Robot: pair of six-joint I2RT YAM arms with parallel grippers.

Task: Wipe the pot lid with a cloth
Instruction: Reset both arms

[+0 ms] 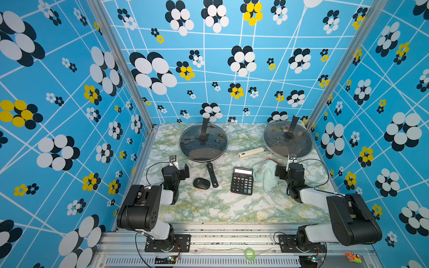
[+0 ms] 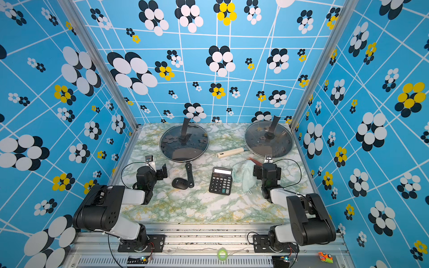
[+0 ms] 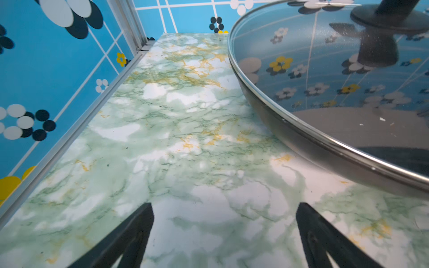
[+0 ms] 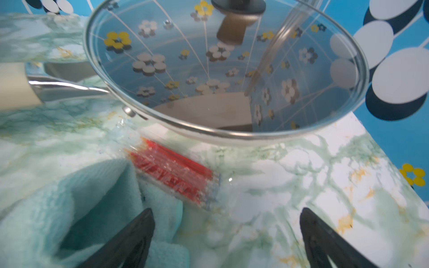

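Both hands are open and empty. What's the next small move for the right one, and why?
Probably shift the right hand over the mint-green cloth and lower it to pinch a fold: its jaws stand open beside the cloth, which lies crumpled on the table, and nothing is held yet for wiping the glass lid.

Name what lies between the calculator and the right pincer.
The mint-green cloth lies there, beside the calculator, with the right pincer at its edge; both top views show it.

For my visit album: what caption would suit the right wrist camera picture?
Open right gripper next to the mint-green cloth and a red wrapped packet, facing a glass pot lid.
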